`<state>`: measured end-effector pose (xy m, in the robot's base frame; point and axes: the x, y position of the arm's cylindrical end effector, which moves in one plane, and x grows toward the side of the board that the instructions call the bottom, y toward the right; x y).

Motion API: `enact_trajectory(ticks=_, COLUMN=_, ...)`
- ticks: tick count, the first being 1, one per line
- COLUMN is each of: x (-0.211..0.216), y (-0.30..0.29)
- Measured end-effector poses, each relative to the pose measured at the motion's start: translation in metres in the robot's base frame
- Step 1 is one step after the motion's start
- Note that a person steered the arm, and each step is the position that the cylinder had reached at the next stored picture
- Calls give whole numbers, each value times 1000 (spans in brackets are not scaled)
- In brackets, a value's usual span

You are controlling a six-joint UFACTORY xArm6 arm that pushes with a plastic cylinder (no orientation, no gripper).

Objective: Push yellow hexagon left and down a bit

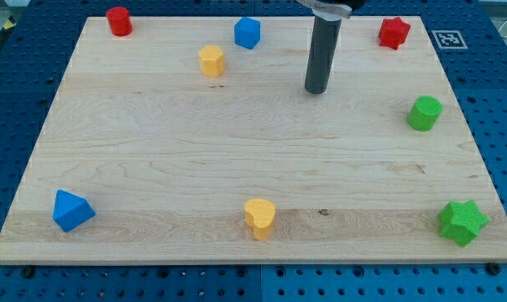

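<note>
The yellow hexagon sits on the wooden board near the view's top, left of centre. My tip is the lower end of a dark rod that comes down from the view's top edge. The tip stands to the right of the yellow hexagon and slightly lower, well apart from it. A blue block lies between them, higher up.
A red cylinder is at the top left and a red star at the top right. A green cylinder is at the right, a green star at the bottom right. A yellow heart and a blue triangle lie along the bottom.
</note>
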<state>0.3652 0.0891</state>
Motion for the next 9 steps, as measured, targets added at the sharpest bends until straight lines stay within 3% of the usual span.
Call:
enact_trajectory(ticks=7, x=-72, y=-139)
enact_trajectory(ticks=9, x=-57, y=-183)
